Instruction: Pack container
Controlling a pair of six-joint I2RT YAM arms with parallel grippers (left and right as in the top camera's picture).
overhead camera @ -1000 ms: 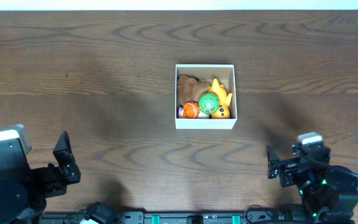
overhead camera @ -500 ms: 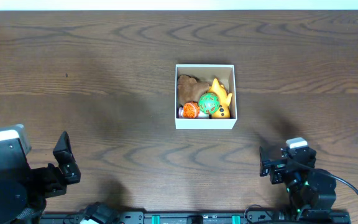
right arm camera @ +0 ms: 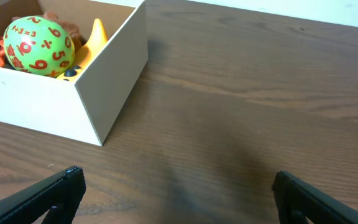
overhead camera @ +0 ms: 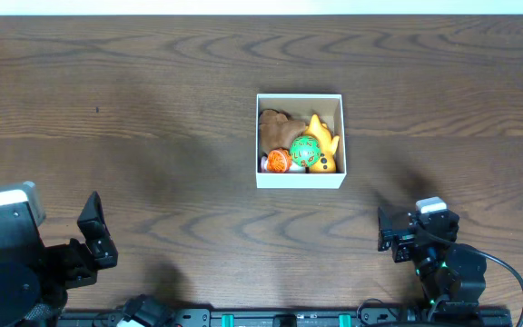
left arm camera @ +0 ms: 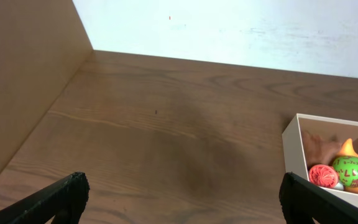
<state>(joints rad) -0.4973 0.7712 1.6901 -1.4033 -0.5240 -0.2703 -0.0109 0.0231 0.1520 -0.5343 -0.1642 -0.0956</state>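
Left gripper (left arm camera: 182, 193) and right gripper (right arm camera: 179, 186): jaws apart, empty, at 8 and 4 o'clock of the container (overhead camera: 300, 180). Risk: green ball (right arm camera: 41, 46) sits high on the pile; a nudged wall may spill it.

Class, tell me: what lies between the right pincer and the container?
Nothing but bare wooden table: the right wrist view shows only wood from the right pincer to the container, its white wall nearest.
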